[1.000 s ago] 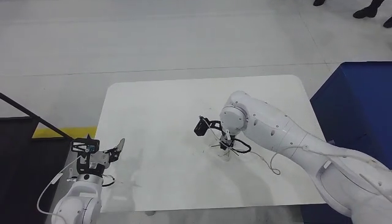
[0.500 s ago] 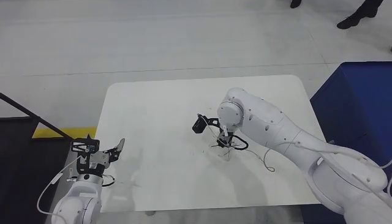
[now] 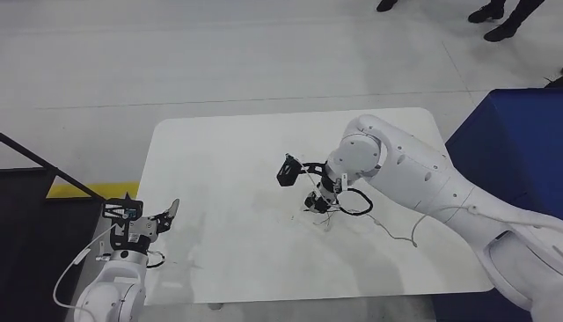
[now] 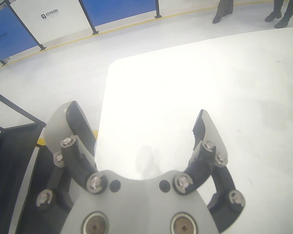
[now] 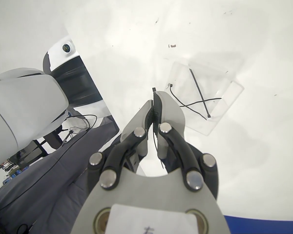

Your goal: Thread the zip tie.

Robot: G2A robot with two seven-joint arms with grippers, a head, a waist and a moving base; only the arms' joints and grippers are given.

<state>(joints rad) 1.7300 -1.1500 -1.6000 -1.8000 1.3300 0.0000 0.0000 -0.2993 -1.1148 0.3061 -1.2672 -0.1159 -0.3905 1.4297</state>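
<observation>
The right gripper, clamped on a zip tie, has lifted from the clear tray and shifted slightly to one side of it. Its arm's elbow has swung farther from the tray.

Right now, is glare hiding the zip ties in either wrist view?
Left wrist view: glare washes out the white table. Right wrist view: even light; thin black zip tie in the right gripper and three zip ties on the clear sheet show plainly.
</observation>
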